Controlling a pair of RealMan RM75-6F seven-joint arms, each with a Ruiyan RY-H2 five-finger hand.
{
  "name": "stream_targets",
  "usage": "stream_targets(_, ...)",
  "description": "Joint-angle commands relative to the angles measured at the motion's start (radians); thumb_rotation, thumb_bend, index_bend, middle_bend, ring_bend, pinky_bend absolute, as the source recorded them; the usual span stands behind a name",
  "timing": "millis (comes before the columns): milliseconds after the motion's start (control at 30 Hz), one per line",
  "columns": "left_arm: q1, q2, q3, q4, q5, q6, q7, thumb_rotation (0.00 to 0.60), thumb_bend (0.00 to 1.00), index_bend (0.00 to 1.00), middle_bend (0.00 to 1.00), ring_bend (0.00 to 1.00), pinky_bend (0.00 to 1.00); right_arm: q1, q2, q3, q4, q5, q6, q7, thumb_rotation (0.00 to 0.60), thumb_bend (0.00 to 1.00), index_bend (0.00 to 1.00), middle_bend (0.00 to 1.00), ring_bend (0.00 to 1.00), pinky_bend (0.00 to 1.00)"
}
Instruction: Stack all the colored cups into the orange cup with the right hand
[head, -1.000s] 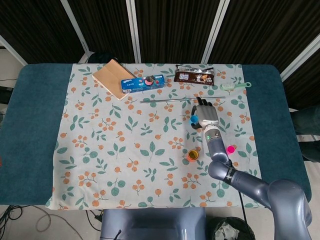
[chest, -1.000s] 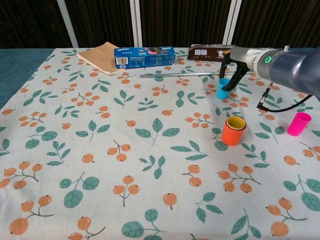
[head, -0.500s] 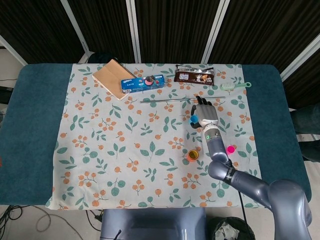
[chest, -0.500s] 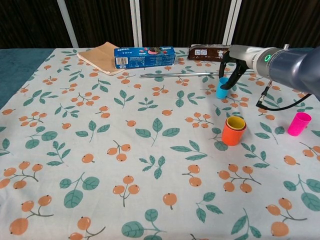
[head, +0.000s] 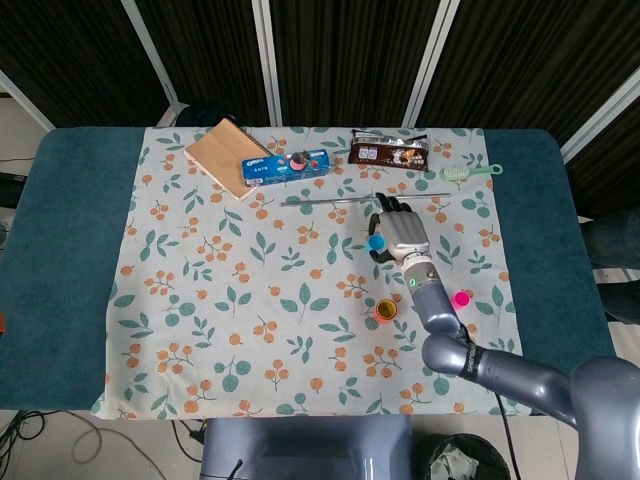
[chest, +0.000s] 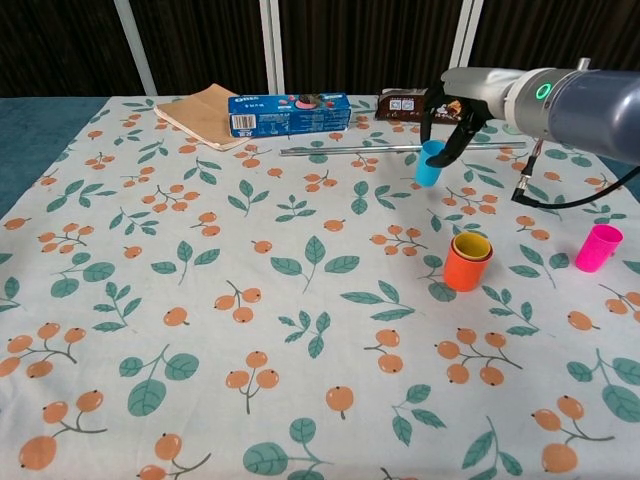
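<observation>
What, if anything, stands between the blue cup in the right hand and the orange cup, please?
Nothing visible does. The right hand holds the blue cup above bare tablecloth, and the orange cup nearby holds only a yellow cup.

blue cookie box (head: 286, 167) | "OREO" logo legible in head view | brown snack wrapper (head: 389, 152) | print unreadable

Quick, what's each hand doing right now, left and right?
Left hand: not in view.
Right hand: holding the blue cup.
</observation>
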Motion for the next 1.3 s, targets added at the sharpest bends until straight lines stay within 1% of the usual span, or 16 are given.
stream_targets(33,-0.001,0.0,0.001,-0.001,0.001,-0.001,0.0,0.6,0.39,0.15,0.03,0.01,0.13,-0.029,0.124,-0.02,-0.221,-0.03,0.061,-0.043,0.6,0.36,0.49,0.0,0.06,0.15)
stream_targets(67,-0.001,0.0,0.001,-0.001,0.002,-0.001,0.0,0.6,0.39,0.15,0.03,0.01,0.13,-0.037,0.152,-0.027,-0.276,-0.043,0.078,-0.052,0.6,0.36,0.49,0.0,0.06,0.15)
stream_targets(200,0.0,0.0,0.001,-0.003,0.004,0.0,-0.001,0.6,0.39,0.15,0.03,0.01,0.13,-0.069,0.232,-0.047,-0.434,-0.082,0.123,-0.057,0.6,0.36,0.49,0.0,0.06,0.15)
stream_targets(333,0.0,0.0,0.002,-0.003,0.005,0.002,-0.002,0.6,0.39,0.15,0.03,0.01,0.13,-0.104,0.295,-0.073,-0.545,-0.134,0.154,-0.045,0.6,0.36,0.5,0.0,0.06,0.15)
stream_targets(433,0.0,0.0,0.001,-0.004,0.003,0.003,-0.003,0.6,0.39,0.15,0.03,0.01,0.13,-0.13,0.324,-0.1,-0.596,-0.178,0.172,-0.036,0.6,0.36,0.5,0.0,0.06,0.15)
stream_targets(567,0.001,0.0,0.001,-0.006,0.004,0.005,-0.002,0.6,0.39,0.15,0.03,0.01,0.13,-0.149,0.331,-0.124,-0.612,-0.218,0.183,-0.021,0.6,0.36,0.51,0.0,0.06,0.15)
stream_targets(900,0.001,0.0,0.001,-0.004,0.004,0.006,0.0,0.6,0.39,0.15,0.03,0.01,0.13,-0.175,0.311,-0.164,-0.577,-0.271,0.185,0.019,0.6,0.36,0.52,0.0,0.06,0.15)
stream_targets(1300,0.002,-0.002,0.002,-0.003,0.004,0.008,0.004,0.6,0.39,0.15,0.03,0.01,0.13,-0.195,0.302,-0.19,-0.549,-0.297,0.179,0.048,0.6,0.36,0.52,0.0,0.06,0.15)
